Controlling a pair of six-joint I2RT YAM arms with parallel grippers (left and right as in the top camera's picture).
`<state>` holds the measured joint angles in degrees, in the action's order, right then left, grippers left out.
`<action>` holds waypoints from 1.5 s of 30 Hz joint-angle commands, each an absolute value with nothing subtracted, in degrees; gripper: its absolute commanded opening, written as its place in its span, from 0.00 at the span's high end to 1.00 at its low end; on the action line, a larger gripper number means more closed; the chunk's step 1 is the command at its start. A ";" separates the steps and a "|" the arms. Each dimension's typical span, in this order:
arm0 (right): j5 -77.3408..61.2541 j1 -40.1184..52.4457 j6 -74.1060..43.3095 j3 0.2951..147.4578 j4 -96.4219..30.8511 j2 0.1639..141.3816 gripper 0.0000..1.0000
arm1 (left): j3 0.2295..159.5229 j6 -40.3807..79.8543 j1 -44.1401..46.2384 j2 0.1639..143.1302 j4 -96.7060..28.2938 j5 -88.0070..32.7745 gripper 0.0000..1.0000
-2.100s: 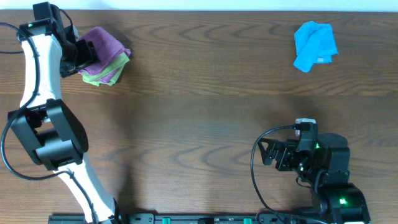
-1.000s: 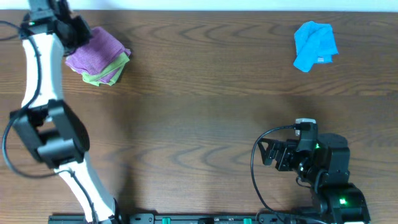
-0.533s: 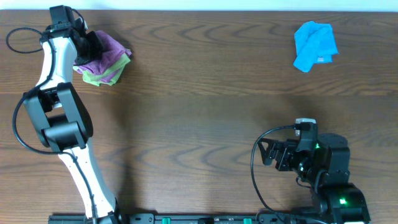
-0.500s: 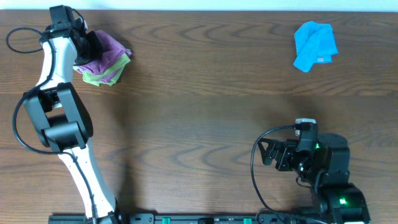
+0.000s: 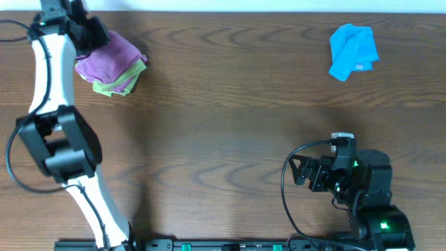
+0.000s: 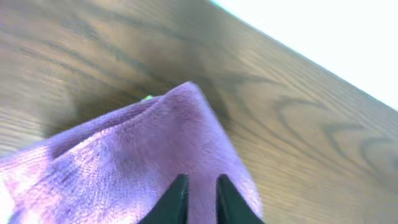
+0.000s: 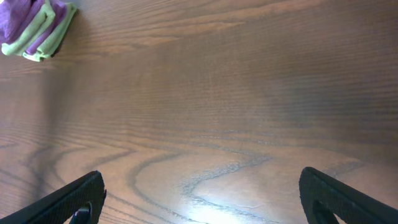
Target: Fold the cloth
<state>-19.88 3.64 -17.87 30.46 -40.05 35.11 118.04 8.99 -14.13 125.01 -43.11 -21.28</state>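
Note:
The purple cloth (image 5: 108, 57) lies folded on top of a lime-green cloth (image 5: 117, 85) at the table's far left. My left gripper (image 5: 89, 33) is at the cloth's back left corner. In the left wrist view the cloth (image 6: 124, 162) fills the lower left, and the left gripper (image 6: 201, 180) stands just over it, its two dark fingertips (image 6: 180, 193) a narrow gap apart with purple showing between them. My right gripper (image 5: 296, 171) rests near the front right, wide open with only bare wood between its fingers (image 7: 81, 196). It sees the cloth (image 7: 18, 18) far off.
A bright blue cloth (image 5: 353, 50) lies crumpled at the back right. The table's back edge (image 5: 223, 11) runs just behind the left gripper. The right arm's base (image 5: 376, 209) sits at the front right.
The left gripper has moved back and left, and its fingers have drawn close together. The purple cloth, bunched up half a second ago, lies spread flatter again. The right arm is still.

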 commanded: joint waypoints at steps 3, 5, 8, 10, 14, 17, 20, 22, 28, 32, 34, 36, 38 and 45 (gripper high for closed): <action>-19.88 3.25 -18.83 30.33 -40.12 34.89 0.01 | 119.52 5.21 -14.22 119.07 -48.42 -22.11 0.19; -19.88 3.25 -18.83 30.33 -40.12 34.89 0.01 | 119.52 5.04 -14.22 117.67 -50.35 -22.06 0.04; -19.88 3.25 -18.83 30.33 -40.12 34.89 0.01 | 119.52 4.97 -14.22 116.03 -52.66 -22.09 0.05; -19.88 3.25 -18.83 30.33 -40.12 34.89 0.01 | 119.52 4.91 -14.22 115.39 -53.84 -22.11 0.05; -19.88 3.25 -18.83 30.33 -40.12 34.89 0.01 | 119.52 7.29 -14.22 114.19 -56.23 -22.48 0.05; -19.88 3.25 -18.83 30.33 -40.12 34.89 0.01 | 119.52 9.41 -14.22 113.14 -57.17 -25.93 0.05; -19.88 3.25 -18.83 30.33 -40.12 34.89 0.01 | 119.52 7.53 -14.74 111.79 -57.58 -26.50 0.05; -19.88 3.25 -18.83 30.33 -40.12 34.89 0.01 | 119.52 7.64 -16.01 110.21 -61.63 -28.29 0.05; -19.88 3.25 -18.83 30.33 -40.12 34.89 0.01 | 118.34 -3.60 -18.76 102.10 -66.30 -38.72 0.04; -19.88 3.25 -18.83 30.33 -40.12 34.89 0.01 | 115.59 -5.26 -18.72 94.56 -66.13 -36.60 0.04; -19.88 3.25 -18.83 30.33 -40.12 34.89 0.01 | 112.99 -5.96 -18.72 90.19 -65.71 -35.33 0.04; -19.88 3.25 -18.83 30.33 -40.12 34.89 0.01 | 109.95 -6.48 -18.72 86.54 -64.84 -34.30 0.05; -19.88 3.25 -18.83 30.33 -40.12 34.89 0.01 | 105.27 -7.16 -18.72 82.11 -62.70 -33.87 0.04; -19.88 3.25 -18.83 30.33 -40.12 34.89 0.01 | 85.41 -7.29 -18.48 66.37 -51.90 -33.89 0.05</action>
<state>-19.88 3.64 -17.87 30.41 -40.03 35.11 91.13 -6.15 -18.63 70.87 -53.78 -34.15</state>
